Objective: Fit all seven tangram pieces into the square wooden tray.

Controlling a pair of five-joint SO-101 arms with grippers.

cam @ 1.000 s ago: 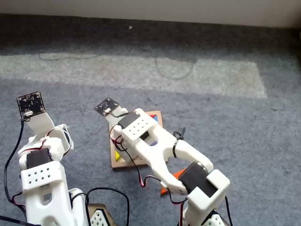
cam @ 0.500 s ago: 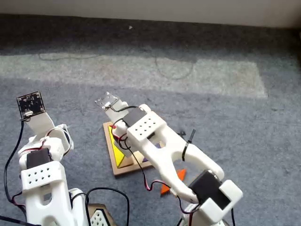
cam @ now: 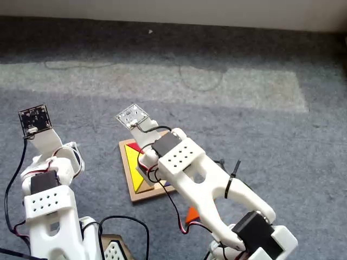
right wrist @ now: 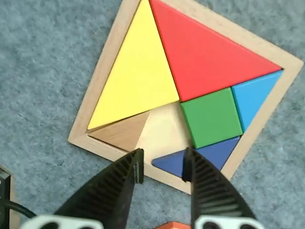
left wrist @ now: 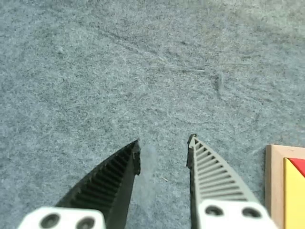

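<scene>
Counting outward from the arm bases, we find two white arms, two hands, one tray and seven pieces on the grey felt-covered counter [cam: 282, 141].

Nearest the bases lies the single orange wooden piece [cam: 191, 215]. It is outside the tray and partly hidden under the right arm [cam: 187, 162], so we cannot make out its shape.

Just beyond it sits the square wooden tray [right wrist: 101, 76], turned at an angle to the arms. Six pieces lie flat inside it:
- one large yellow triangle [right wrist: 138, 81];
- one large red triangle [right wrist: 205, 47], meeting the yellow one along an edge;
- one green square [right wrist: 211, 117];
- one small light-blue triangle [right wrist: 255, 98], touching the square;
- one dark-blue triangle [right wrist: 219, 149] along the near rim;
- one small brown wooden triangle [right wrist: 121, 133], tucked under the yellow one.

Between the brown triangle, the square and the dark-blue triangle we see one patch of bare tray floor [right wrist: 162, 129].

The right hand [right wrist: 162, 157] hangs over the tray's near rim, its jaws moderately parted and holding nothing. One fingertip crosses the dark-blue triangle and the other sits beside the brown triangle, with the bare patch just past the gap. We cannot tell whether either tip touches.

The left arm [cam: 46, 200] stands beside the tray. Its left hand [left wrist: 163, 143] is over bare counter, jaws parted about as far and empty. One tray corner lies near its pale finger.

Farthest off, one pale band of light [cam: 162, 86] crosses the counter.
</scene>
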